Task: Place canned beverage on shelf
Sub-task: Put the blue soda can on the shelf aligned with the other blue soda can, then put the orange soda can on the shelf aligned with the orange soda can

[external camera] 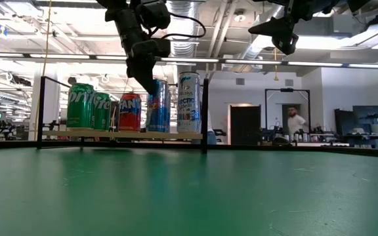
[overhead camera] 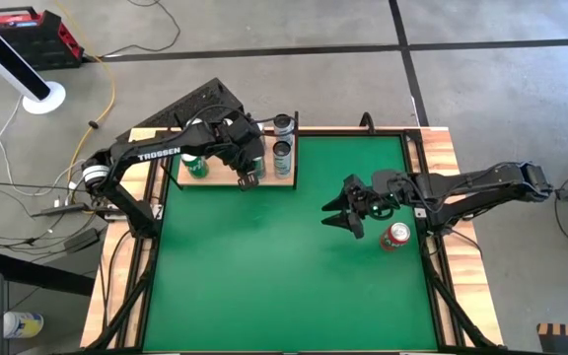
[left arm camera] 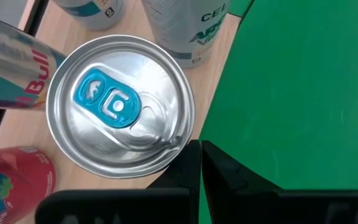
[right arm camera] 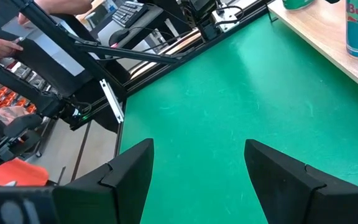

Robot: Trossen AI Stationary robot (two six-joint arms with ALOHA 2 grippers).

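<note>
Standing upright near the mat's 3 o'clock edge, red can (overhead camera: pixel 394 236) not yet shelved, well apart from shelf (overhead camera: pixel 220 180) at 11 o'clock. Hovering just beside it toward 9 o'clock, right gripper (overhead camera: pixel 347 212), jaws wide, empty. Risk: descending off-centre, clipping and toppling the can. Parked over the Red Bull can (left arm camera: pixel 120 106), left gripper (overhead camera: pixel 248 170), shut, empty; risk of crowding the shelf's remaining space.
</note>
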